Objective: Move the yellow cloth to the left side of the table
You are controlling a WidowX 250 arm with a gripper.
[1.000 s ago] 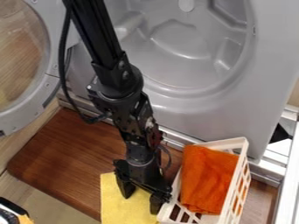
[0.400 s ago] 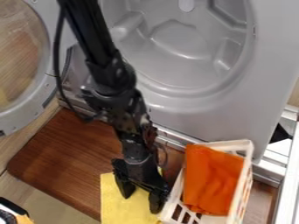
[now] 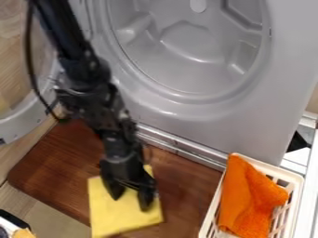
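The yellow cloth [image 3: 121, 218] lies on the brown wooden table [image 3: 186, 186], to the left of the white basket [image 3: 299, 190] as the camera sees it, and apart from it. The black gripper [image 3: 131, 201] hangs down over the cloth, also left of the basket, with its jaws spread and yellow fabric showing between them. The fingertips look to be right at the cloth — whether they press on it, I can't tell.

An orange cloth [image 3: 245, 200] sits in the basket, its top end reaching the upper rim. Behind the basket and up to its left stands the grey washing machine [image 3: 186, 121] — its round door [image 3: 22, 128] swung open, well apart from the basket and partly behind the arm.
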